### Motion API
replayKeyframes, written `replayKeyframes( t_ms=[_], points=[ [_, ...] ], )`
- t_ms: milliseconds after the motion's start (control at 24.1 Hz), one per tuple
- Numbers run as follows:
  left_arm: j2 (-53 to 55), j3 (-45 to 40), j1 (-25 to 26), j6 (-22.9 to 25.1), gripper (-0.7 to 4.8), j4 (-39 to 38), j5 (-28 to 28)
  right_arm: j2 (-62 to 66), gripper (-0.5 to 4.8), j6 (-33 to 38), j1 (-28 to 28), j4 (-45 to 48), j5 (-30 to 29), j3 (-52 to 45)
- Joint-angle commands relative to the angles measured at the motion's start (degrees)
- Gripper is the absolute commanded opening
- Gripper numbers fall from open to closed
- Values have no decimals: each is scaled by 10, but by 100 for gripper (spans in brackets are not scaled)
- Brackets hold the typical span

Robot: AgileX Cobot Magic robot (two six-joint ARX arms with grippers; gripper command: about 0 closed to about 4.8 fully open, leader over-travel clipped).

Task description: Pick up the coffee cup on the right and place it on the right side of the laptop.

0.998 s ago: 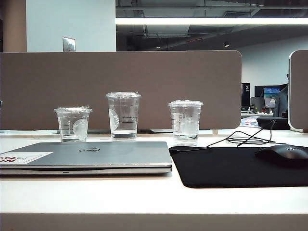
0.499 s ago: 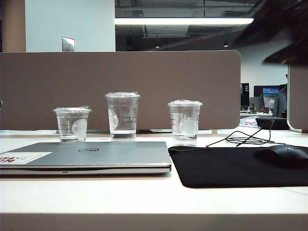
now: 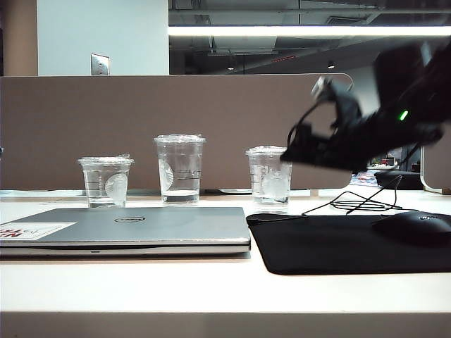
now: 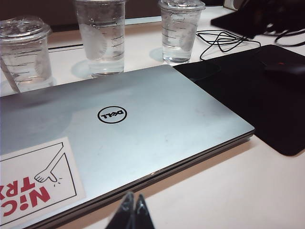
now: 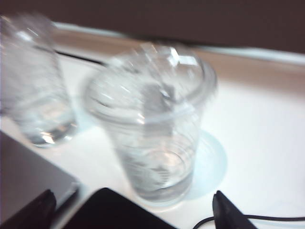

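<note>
Three clear cups are standing behind the laptop (image 3: 127, 229) on the table (image 3: 211, 289); the coffee cup (image 3: 270, 177) is the one nearest the mouse mat (image 3: 345, 243). Right tool (image 5: 133, 210), fingers spread, is closing in on it empty; centring matters. Left tool (image 4: 131, 214), pressed together, is idling before the laptop.

A pale cream desk top (image 3: 141, 282) carries a closed slim silver-grey laptop (image 3: 134, 229) and a black mouse mat (image 3: 338, 246) just beside it. Behind them stand three clear lidded plastic cups: the rightmost coffee cup (image 3: 270, 179), a taller middle cup (image 3: 180, 169) and a left cup (image 3: 106, 182). A tangled black cable (image 3: 363, 204) lies beyond the mat.
</note>
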Motion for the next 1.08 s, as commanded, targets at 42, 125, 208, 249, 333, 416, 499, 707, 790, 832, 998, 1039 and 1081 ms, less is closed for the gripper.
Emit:
replayKeyframes(
  t_ms=[42, 125, 208, 249, 333, 416, 499, 707, 790, 832, 998, 1039, 1081],
  points=[
    [0, 2, 0, 2, -5, 0, 2, 46, 479, -3, 2, 2, -7, 45],
    [0, 2, 0, 2, -5, 0, 1, 72, 479, -3, 5, 0, -5, 67],
    [0, 2, 0, 2, -5, 0, 2, 98, 479, -3, 8, 3, -5, 90],
    [0, 2, 0, 2, -5, 0, 1, 106, 479, -4, 9, 4, -5, 97],
    [0, 2, 0, 2, -5, 0, 2, 123, 479, -3, 9, 4, -8, 116],
    [0, 2, 0, 2, -5, 0, 1, 131, 479, -3, 10, -5, -17, 127],
    [0, 2, 0, 2, -5, 0, 2, 135, 479, -3, 13, -14, -15, 138],
    [0, 2, 0, 2, -5, 0, 1, 146, 479, -5, 16, -14, -16, 167],
    [0, 2, 0, 2, -5, 0, 1, 151, 479, -3, 16, -18, -17, 177],
    [0, 2, 0, 2, -5, 0, 1, 154, 479, -3, 17, -34, -23, 188],
    [0, 2, 0, 2, -5, 0, 1, 168, 479, -3, 17, -43, -39, 205],
    [0, 2, 0, 2, -5, 0, 1, 171, 479, -3, 17, -43, -39, 208],
    [0, 2, 0, 2, -5, 0, 2, 175, 479, -3, 17, -43, -39, 212]
  ],
)
